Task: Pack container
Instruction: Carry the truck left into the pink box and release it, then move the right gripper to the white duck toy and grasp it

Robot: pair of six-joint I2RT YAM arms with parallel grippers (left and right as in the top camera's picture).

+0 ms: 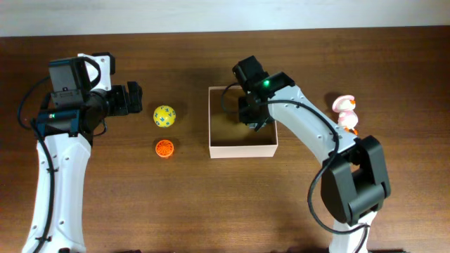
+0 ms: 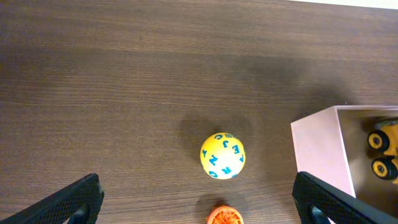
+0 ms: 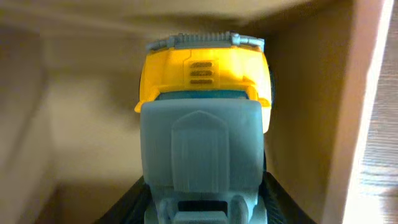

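The container (image 1: 242, 150) is a square white box with a tan inside, at the table's middle. It also shows in the left wrist view (image 2: 317, 149) and the right wrist view (image 3: 305, 112). My right gripper (image 1: 254, 116) is down inside it near the back right corner. It (image 3: 202, 205) is shut on a yellow and grey-blue toy truck (image 3: 202, 81), whose wheels show in the left wrist view (image 2: 385, 149). My left gripper (image 1: 135, 98) is open and empty (image 2: 199, 202), left of a yellow lettered ball (image 1: 164, 116) (image 2: 222, 155).
A small orange ball (image 1: 164, 148) (image 2: 224, 216) lies in front of the yellow one, left of the box. A pink and white toy bird (image 1: 346, 112) stands on the table to the right of the box, beside my right arm.
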